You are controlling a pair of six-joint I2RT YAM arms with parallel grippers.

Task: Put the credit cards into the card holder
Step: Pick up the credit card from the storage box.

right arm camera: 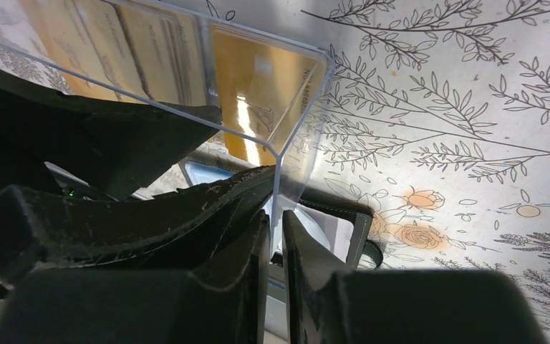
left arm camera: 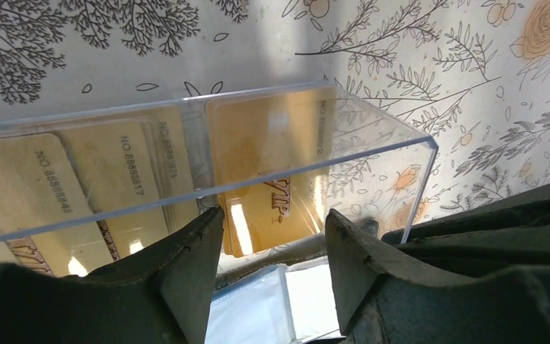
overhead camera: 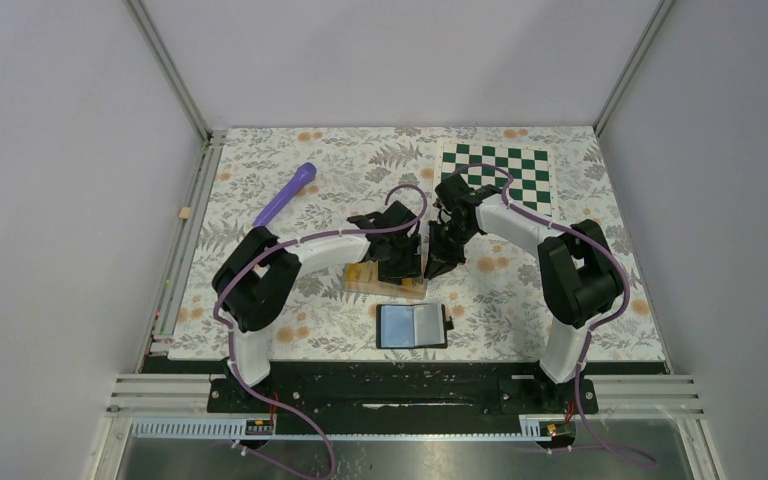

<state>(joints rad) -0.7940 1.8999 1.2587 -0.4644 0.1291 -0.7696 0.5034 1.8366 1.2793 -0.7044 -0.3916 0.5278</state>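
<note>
Several yellow-orange credit cards (left arm camera: pixel 272 172) lie inside a clear plastic box (left arm camera: pixel 390 136) on the floral cloth. In the top view the box (overhead camera: pixel 388 285) sits just behind the open black card holder (overhead camera: pixel 412 325), whose grey-blue pockets face up. My left gripper (left arm camera: pixel 272 233) is open, its fingertips standing either side of the nearest card's end at the box's near wall. My right gripper (right arm camera: pixel 278 218) is shut on the thin end wall of the clear box (right arm camera: pixel 286 143). The card holder (right arm camera: pixel 362 215) shows just beyond the right fingers, and its pale pockets (left arm camera: pixel 258 308) show below the left ones.
A purple stick-like object (overhead camera: pixel 285 195) lies at the back left. A green-and-white checkered mat (overhead camera: pixel 498 175) is at the back right. Both arms meet over the middle of the floral cloth (overhead camera: pixel 560 330), close to each other.
</note>
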